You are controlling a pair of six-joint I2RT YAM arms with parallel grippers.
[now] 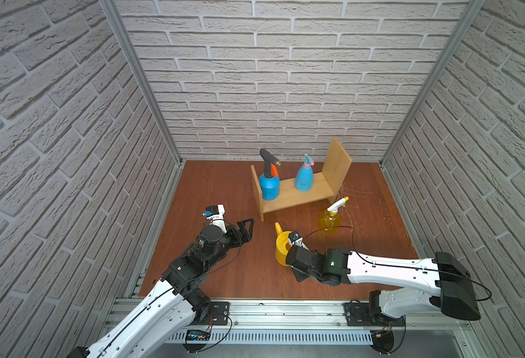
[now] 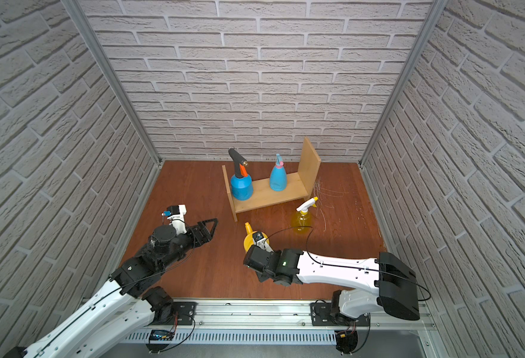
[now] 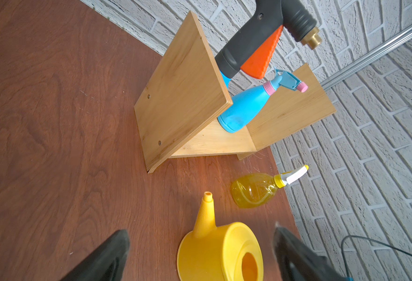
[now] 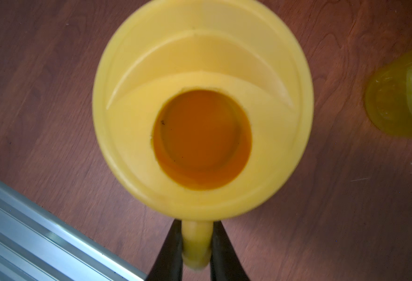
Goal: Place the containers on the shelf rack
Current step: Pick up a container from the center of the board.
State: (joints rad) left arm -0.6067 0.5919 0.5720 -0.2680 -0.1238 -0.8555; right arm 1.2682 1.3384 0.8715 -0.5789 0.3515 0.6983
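Right wrist view: right gripper (image 4: 196, 233) is clamping the watering can's (image 4: 202, 73) handle, spout pointing at the shelf rack (image 1: 301, 200) toward the desk's (image 1: 211, 186) far edge.

Matt yel. plastic watering can (image 4: 200, 56), smooth wood shelf rack (image 1: 320, 186)

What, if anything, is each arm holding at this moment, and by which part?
The right claw is shut on the yellow watering can, gripping its handle; the left claw is open and holds nothing.
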